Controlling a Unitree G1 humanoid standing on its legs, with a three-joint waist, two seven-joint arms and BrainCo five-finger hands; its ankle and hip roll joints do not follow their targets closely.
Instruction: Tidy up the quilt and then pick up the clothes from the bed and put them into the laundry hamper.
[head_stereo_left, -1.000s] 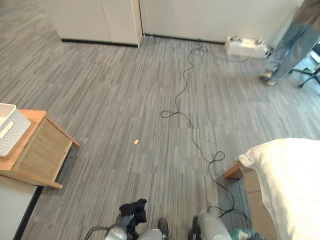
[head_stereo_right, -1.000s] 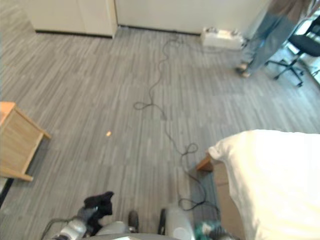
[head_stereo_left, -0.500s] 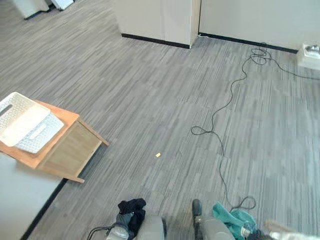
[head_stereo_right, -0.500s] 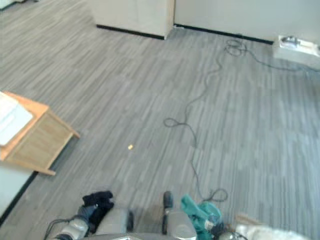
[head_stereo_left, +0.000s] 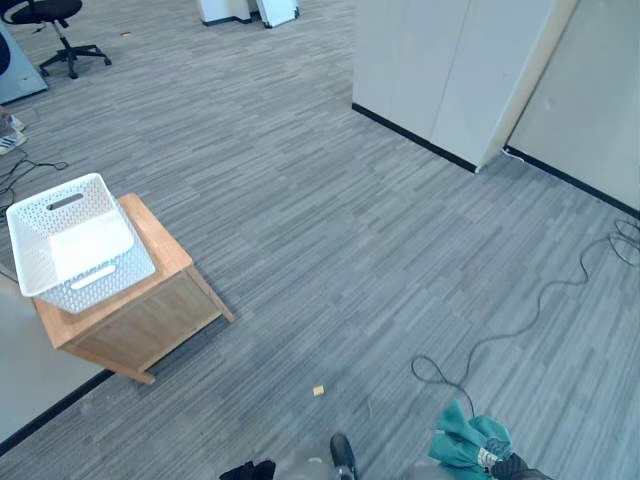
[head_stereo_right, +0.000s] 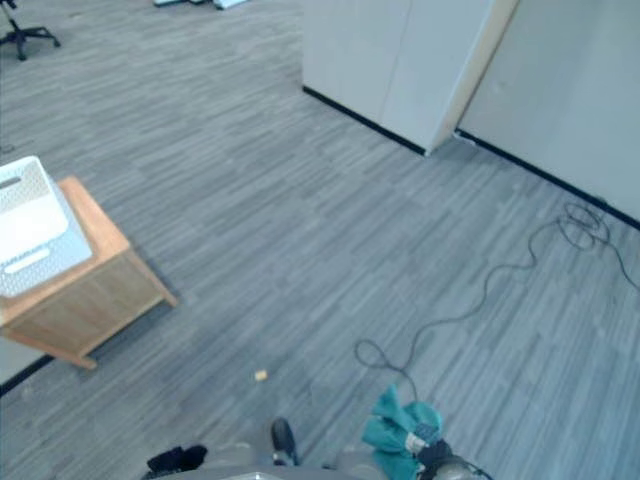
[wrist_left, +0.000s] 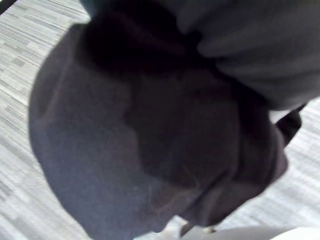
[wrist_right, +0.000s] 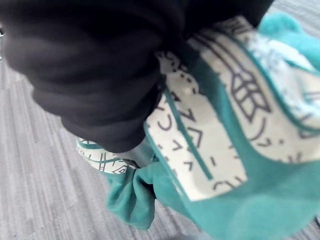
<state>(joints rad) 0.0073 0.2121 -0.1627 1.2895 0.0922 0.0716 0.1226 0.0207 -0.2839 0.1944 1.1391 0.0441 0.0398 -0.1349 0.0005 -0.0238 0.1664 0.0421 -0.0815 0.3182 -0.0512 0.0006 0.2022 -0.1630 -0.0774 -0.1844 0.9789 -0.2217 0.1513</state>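
A basket (head_stereo_left: 78, 240) sits on a wooden stand (head_stereo_left: 150, 310) at left; a cable (head_stereo_left: 540, 310) trails at right.

The white perforated plastic laundry hamper (head_stereo_left: 78, 245) looks smooth and slightly glossy. It stands on a small light-brown wooden table (head_stereo_left: 150, 310) with a matt, even surface. The grey striped floor (head_stereo_left: 330, 230) looks like low carpet, rough and matt. The teal cloth garment with a cream printed panel (wrist_right: 225, 150) looks soft and a little fuzzy. The dark grey cloth garment (wrist_left: 140, 145) is matt, soft, and creased in folds.
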